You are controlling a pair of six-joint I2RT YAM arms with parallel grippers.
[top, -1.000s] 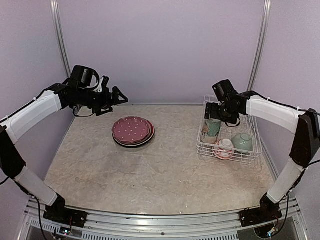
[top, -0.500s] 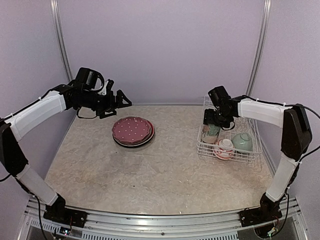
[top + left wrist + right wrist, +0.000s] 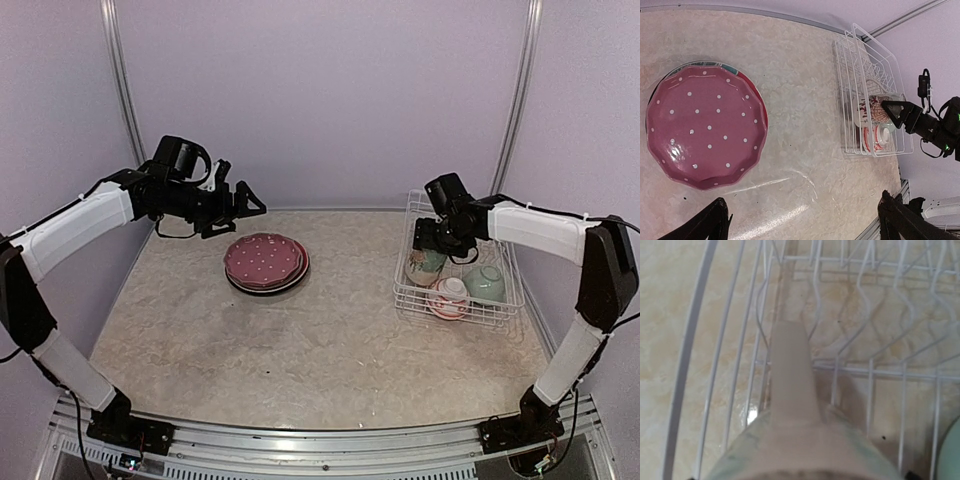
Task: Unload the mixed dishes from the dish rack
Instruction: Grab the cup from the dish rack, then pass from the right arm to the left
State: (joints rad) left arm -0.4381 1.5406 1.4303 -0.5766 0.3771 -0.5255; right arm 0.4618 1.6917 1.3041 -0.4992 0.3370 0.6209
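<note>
The white wire dish rack [image 3: 505,310] stands at the right and also shows in the left wrist view [image 3: 855,75]. In it lie a tall cream patterned mug [image 3: 425,264], a white-pink bowl [image 3: 449,297] and a mint green bowl [image 3: 485,283]. My right gripper [image 3: 432,240] is down in the rack on the mug. In the right wrist view the mug [image 3: 795,440] fills the bottom and hides the fingers. The pink dotted plate [image 3: 263,259] tops a stack of plates on the table. My left gripper [image 3: 238,205] hovers open and empty behind the stack.
The table's back edge meets the wall just behind the rack. The left wrist view shows the stack [image 3: 705,132] at the left, bare table between it and the rack, and the right gripper [image 3: 895,112] over the mug [image 3: 871,107].
My right gripper came down onto the mug, then shifted slightly right, and the mug shifted a little with it. My left gripper swung a little right and stays above the plates.
</note>
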